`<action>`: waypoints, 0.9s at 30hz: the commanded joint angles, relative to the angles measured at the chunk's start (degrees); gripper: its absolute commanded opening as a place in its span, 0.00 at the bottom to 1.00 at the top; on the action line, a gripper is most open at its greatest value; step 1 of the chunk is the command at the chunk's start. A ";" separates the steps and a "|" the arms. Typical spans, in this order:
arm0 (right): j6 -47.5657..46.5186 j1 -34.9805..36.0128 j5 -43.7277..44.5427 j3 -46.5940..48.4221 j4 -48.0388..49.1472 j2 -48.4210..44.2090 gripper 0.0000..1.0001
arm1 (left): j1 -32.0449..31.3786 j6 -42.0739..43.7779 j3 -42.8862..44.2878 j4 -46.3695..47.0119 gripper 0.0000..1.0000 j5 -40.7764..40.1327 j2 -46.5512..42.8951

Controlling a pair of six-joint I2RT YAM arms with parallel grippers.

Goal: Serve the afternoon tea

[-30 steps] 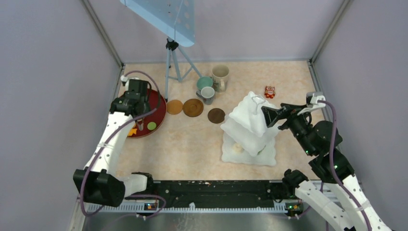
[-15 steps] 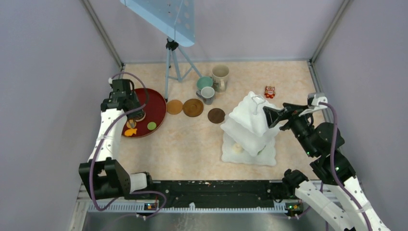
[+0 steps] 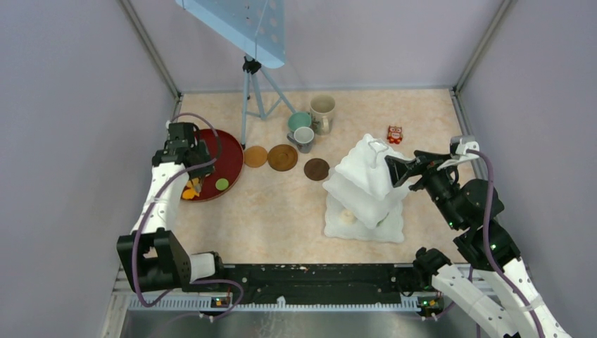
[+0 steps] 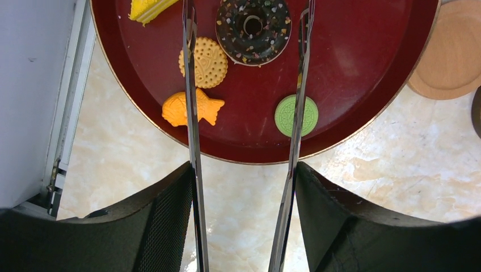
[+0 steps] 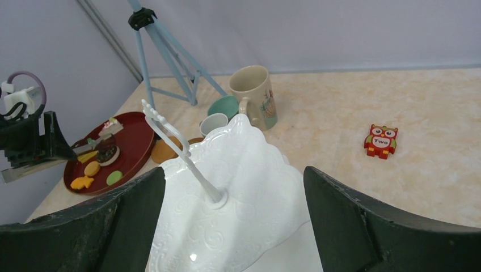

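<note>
My left gripper is part open, holding long metal tongs, which reach over the dark-red tray. The tongs' arms are spread, either side of a chocolate donut. Also on the tray are a round yellow cookie, an orange fish cookie, a green cookie and a yellow cake slice. My right gripper is open beside the top tier of the white three-tier stand. A small cream piece lies on the bottom tier.
A beige mug, a teal mug and a grey mug stand at the back. Three brown coasters lie between tray and stand. A blue tripod and a red owl toy stand at the back.
My left gripper with the tongs moved down over the tray and a little toward the near side. The right arm has barely moved.
</note>
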 commanded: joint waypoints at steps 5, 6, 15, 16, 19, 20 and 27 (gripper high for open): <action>0.69 0.57 0.01 0.19 2.33 0.12 0.90 | 0.42 0.99 -2.62 3.90 0.69 1.83 0.74; 0.65 0.55 -0.01 0.19 2.33 0.15 0.90 | 0.42 0.89 -2.72 3.86 0.69 1.70 1.14; 0.69 0.55 0.46 -0.07 2.08 0.05 0.90 | 0.42 1.63 -3.84 6.04 0.66 1.03 3.32; 0.60 0.59 0.52 -0.07 2.10 0.04 0.90 | 0.42 1.69 -3.73 5.78 0.66 1.05 3.71; 0.58 0.55 0.63 -0.07 2.12 -0.20 0.90 | 0.41 1.31 -2.58 4.12 0.62 1.25 4.78; 0.71 0.55 0.60 -0.14 2.15 -0.18 0.90 | 0.42 1.34 -2.53 4.04 0.60 1.23 4.92; 1.16 0.55 0.06 0.06 2.19 -0.22 0.90 | 0.33 2.03 -1.35 2.93 0.47 2.63 3.40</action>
